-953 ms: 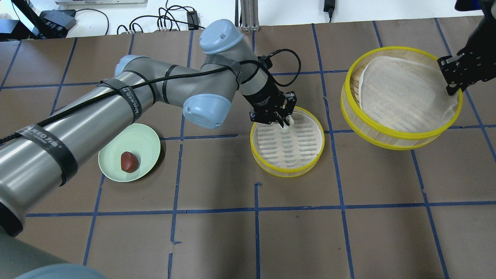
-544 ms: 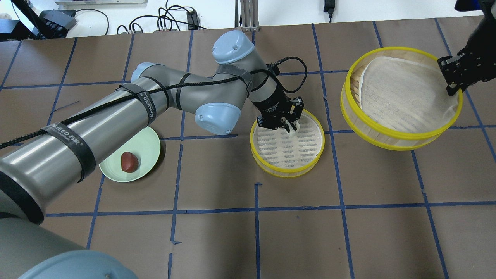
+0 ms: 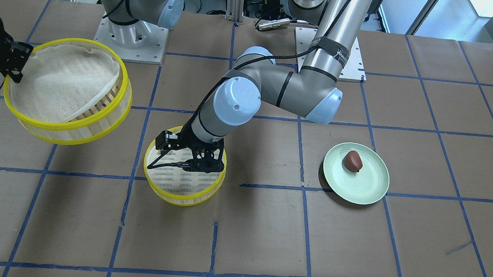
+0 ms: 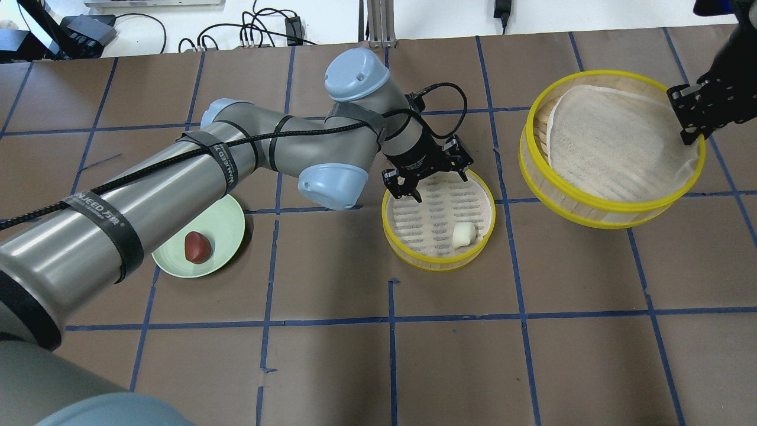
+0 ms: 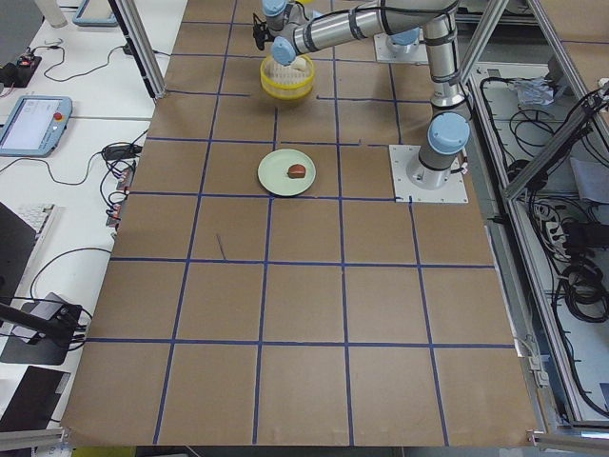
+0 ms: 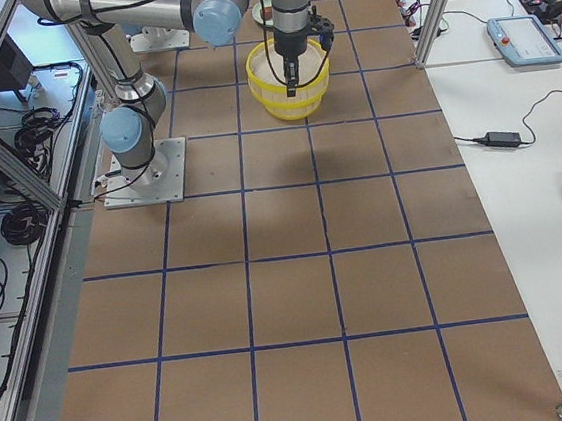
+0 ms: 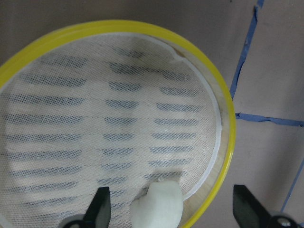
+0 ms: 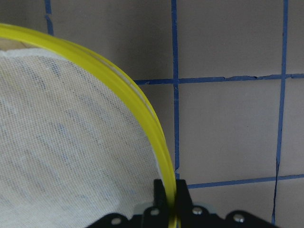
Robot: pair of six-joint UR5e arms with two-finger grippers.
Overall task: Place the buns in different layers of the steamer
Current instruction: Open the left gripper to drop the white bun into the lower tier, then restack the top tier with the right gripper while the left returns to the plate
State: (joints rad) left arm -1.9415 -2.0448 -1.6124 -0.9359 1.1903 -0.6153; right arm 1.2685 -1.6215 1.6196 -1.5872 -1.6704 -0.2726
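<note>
Landmark: table tray (image 4: 437, 264), a yellow-rimmed steamer layer sitting flat on the brown paper, with its white mesh liner showing.
White bun (image 4: 464, 235): lies on the liner inside the table tray, close against the rim on the side nearest the robot; nothing is touching it.
Left gripper (image 4: 430, 178): hangs over the far part of the table tray with its fingers spread wide and nothing between them.
Lifted tray (image 4: 615, 208): the second steamer layer, off to the right arm's side of the table tray, held clear of the table and tilted.
Right gripper (image 4: 689, 121): pinched tight on the lifted tray's yellow rim, at the side away from the table tray.
Green plate (image 4: 225, 222): well apart from the table tray, on the left arm's side.
Dark red bun (image 4: 197, 247): sits on the green plate.
</note>
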